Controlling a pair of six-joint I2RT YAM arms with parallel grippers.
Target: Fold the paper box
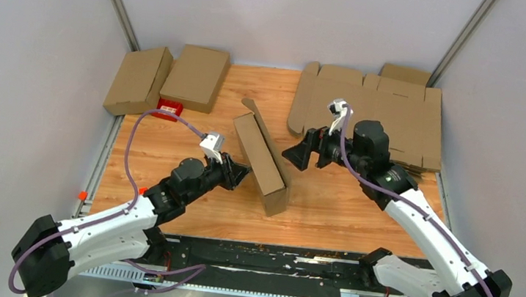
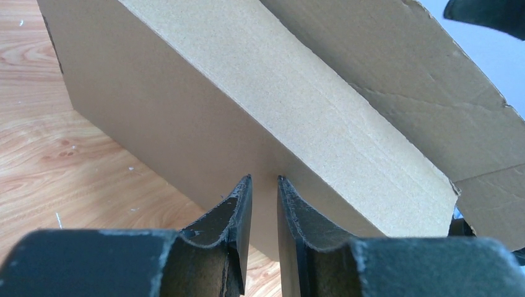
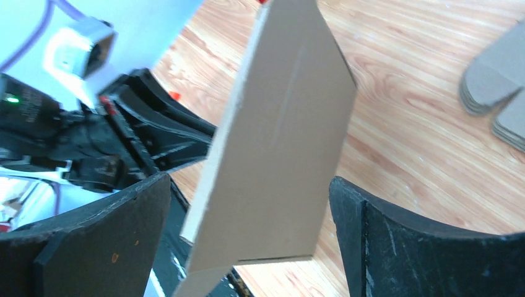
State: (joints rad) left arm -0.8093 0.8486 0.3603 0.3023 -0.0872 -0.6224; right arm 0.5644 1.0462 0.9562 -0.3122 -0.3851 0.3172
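Bimanual fold, mid-sequence. The brown corrugated paper box (image 1: 262,159) stands on a narrow side near the middle of the light wooden tabletop (image 1: 172,146), its long axis running obliquely from the far edge toward the near edge. One end flap (image 1: 250,106) is unfolded at the far end.

The left gripper (image 1: 237,174) meets the box's left wall with its dark fingers (image 2: 238,204) only slightly parted and nothing between them. The tips appear to rest against the flat cardboard, probably as a backstop that keeps the light shell from sliding or tipping toward the left edge.

The right gripper (image 1: 295,154) hangs just beside the opposite wall with its jaws spread fully and gripping nothing. In the right wrist view a cardboard panel sits between the two pads without touching either, which suggests a stance for either pinching or pushing that panel.

Two closed brown cardboard boxes (image 1: 138,80) lie at the far left corner, with a small red object (image 1: 168,108) just beside them. A stack of flat brown cardboard blanks (image 1: 389,110) occupies the far right corner. Both are well apart from the work, presumably finished pieces and stock. The loose flap suggests that closing is not yet complete.
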